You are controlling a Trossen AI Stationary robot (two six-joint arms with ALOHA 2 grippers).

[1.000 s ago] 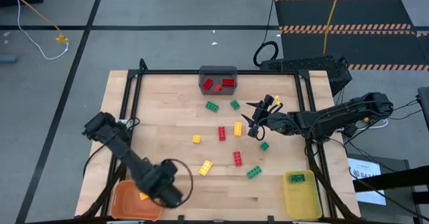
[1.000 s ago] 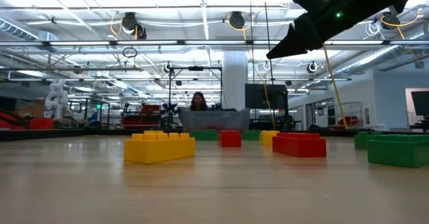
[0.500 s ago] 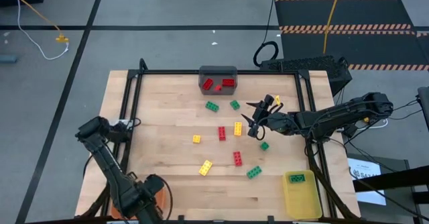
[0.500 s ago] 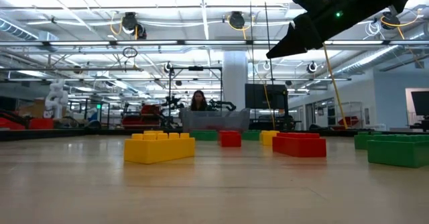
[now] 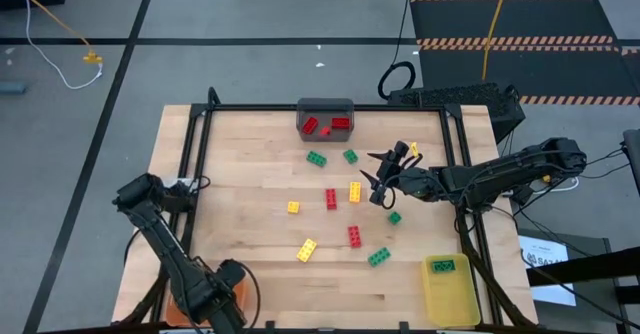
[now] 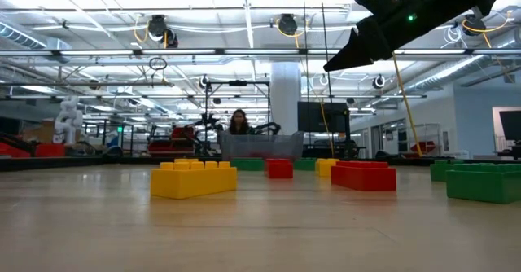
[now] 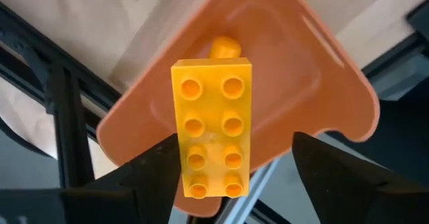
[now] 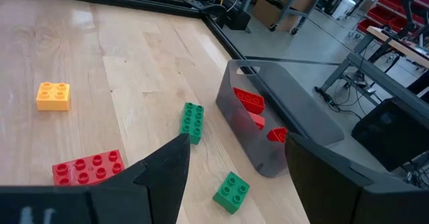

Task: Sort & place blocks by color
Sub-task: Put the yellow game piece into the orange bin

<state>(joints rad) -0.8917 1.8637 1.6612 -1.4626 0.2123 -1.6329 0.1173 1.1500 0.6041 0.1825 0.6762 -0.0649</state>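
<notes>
My left gripper is at the table's near left corner, above the orange bin, and it is open. A yellow eight-stud brick stands between its fingers, studs toward the camera, with a wide gap to one finger. A smaller yellow piece lies in the bin. My right gripper hovers open above the table's middle right, holding nothing. Loose red, yellow and green blocks lie flat on the wood. My left gripper has the yellow brick's one long side right beside one finger; I cannot tell whether they touch. The other finger stands clear of the brick. The fingers point down over the orange bin and lie along the brick's long sides.
A grey bin with red blocks stands at the far edge. A yellow bin holding a green block is at the near right corner. A black frame rail runs around the table. A person shows far behind the table.
My left arm has swung toward the table's near left corner and now covers most of the orange bin in the high view. My right arm has kept still.
</notes>
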